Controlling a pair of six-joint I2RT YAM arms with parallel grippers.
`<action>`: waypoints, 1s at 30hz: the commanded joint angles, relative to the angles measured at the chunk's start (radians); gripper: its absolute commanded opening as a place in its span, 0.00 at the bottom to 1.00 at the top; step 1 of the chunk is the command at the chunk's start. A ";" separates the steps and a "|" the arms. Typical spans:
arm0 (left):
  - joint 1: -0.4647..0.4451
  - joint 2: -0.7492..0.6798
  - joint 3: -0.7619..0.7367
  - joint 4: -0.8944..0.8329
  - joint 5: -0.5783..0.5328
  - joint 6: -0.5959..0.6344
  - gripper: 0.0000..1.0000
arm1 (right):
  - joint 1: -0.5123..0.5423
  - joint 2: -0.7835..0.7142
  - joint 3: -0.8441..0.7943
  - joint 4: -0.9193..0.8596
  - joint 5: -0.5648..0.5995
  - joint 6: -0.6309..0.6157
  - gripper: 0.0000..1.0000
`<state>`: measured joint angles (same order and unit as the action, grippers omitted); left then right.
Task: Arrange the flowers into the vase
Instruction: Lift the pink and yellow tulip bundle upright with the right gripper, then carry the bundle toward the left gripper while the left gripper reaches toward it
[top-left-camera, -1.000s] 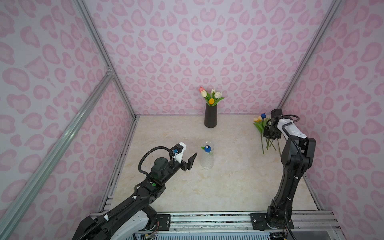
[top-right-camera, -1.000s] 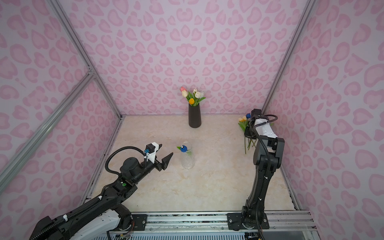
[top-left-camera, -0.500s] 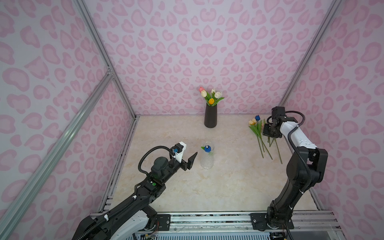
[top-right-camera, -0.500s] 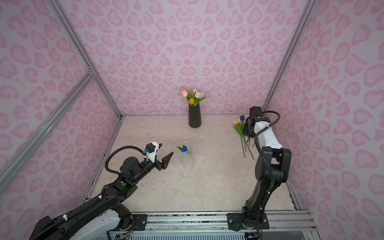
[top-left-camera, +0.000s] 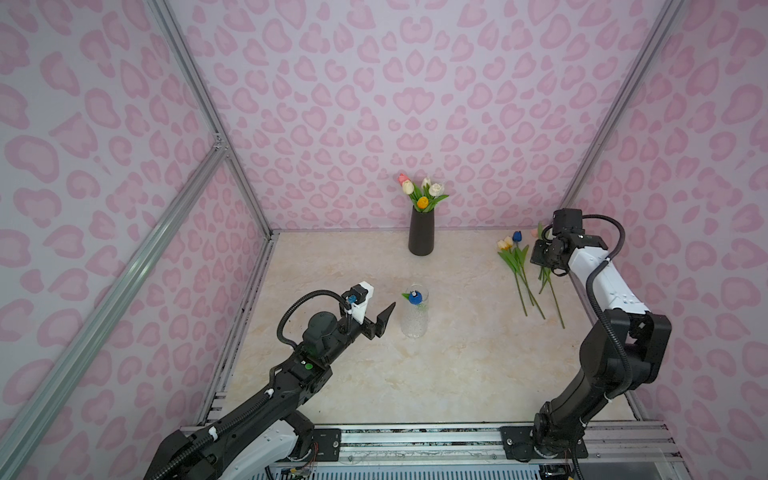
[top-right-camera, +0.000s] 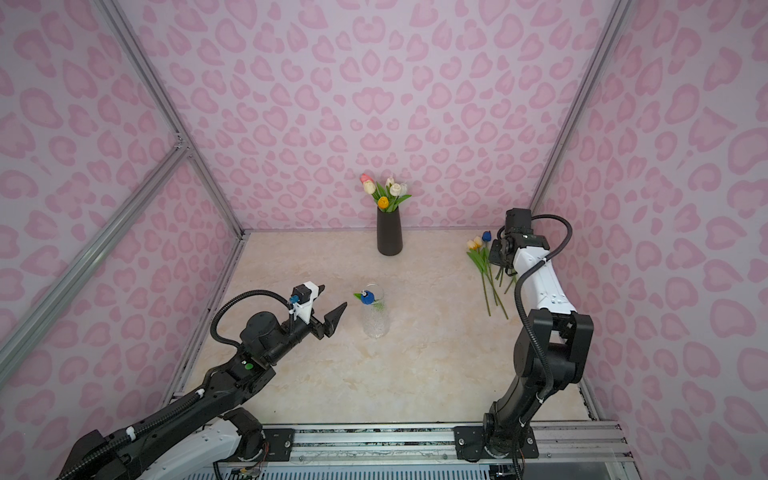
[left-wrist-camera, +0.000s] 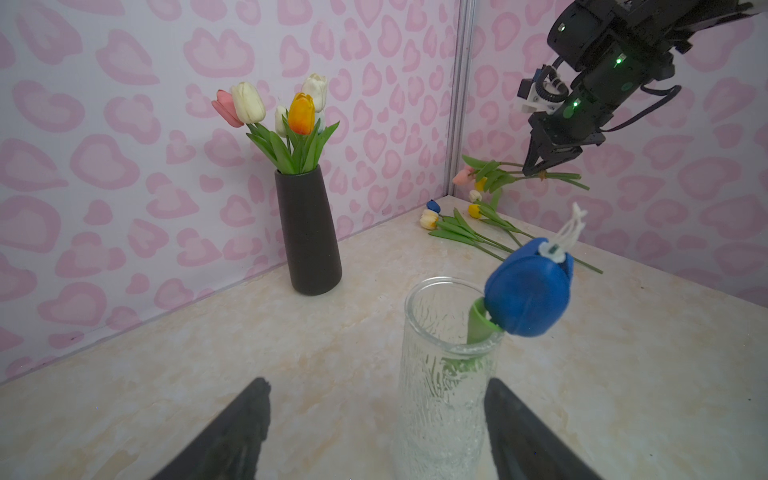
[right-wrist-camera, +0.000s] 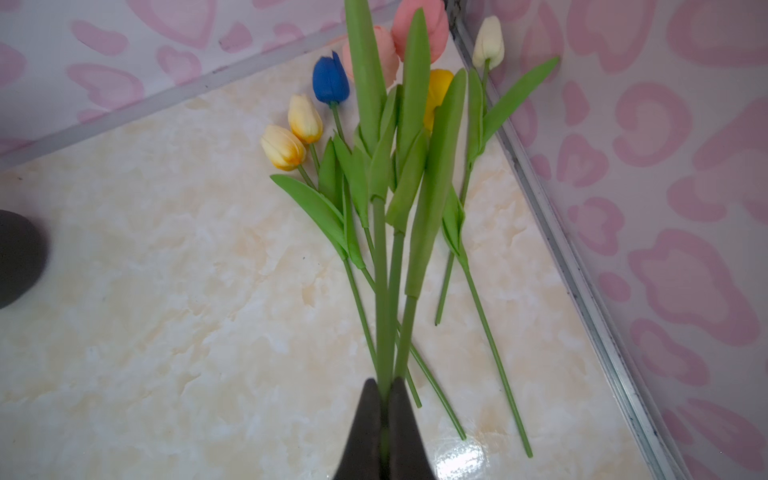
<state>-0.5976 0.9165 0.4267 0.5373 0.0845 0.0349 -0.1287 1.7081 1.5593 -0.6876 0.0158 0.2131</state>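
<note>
A held bunch (right-wrist-camera: 380, 291) of green stems with pink and yellow heads hangs clear of the table (top-left-camera: 457, 365) near the far right corner. It is pinched in the right gripper (right-wrist-camera: 385, 384), whose jaws are drawn tight together on the stems. Beneath it, loose tulips (top-left-camera: 515, 262) (cream, orange-tipped, blue, yellow, white) lie flat on the marble top, heads toward the back wall (top-left-camera: 374, 104). Mid-table, a single blue tulip (top-left-camera: 414, 297) leans on the rim of the upright glass vase (top-left-camera: 414, 322), its stem down inside. A black vase (top-left-camera: 421, 237) stands upright close to the back wall with pink, white and orange heads. The left gripper (left-wrist-camera: 376, 382) hovers just beside the glass vase, jaws wide apart and gripping nothing.
</note>
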 joint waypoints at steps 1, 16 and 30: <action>-0.001 -0.020 0.006 0.033 -0.024 0.011 0.82 | 0.004 -0.059 -0.011 0.079 -0.055 -0.021 0.00; 0.001 -0.047 0.029 0.065 -0.100 0.083 0.82 | 0.204 -0.526 -0.564 1.245 -0.677 0.153 0.00; 0.008 -0.076 0.076 0.079 -0.079 0.130 0.82 | 0.498 -0.153 -0.665 2.248 -0.809 0.428 0.00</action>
<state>-0.5930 0.8577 0.4770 0.5846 -0.0032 0.1375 0.3531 1.5066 0.8822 1.3079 -0.7666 0.5510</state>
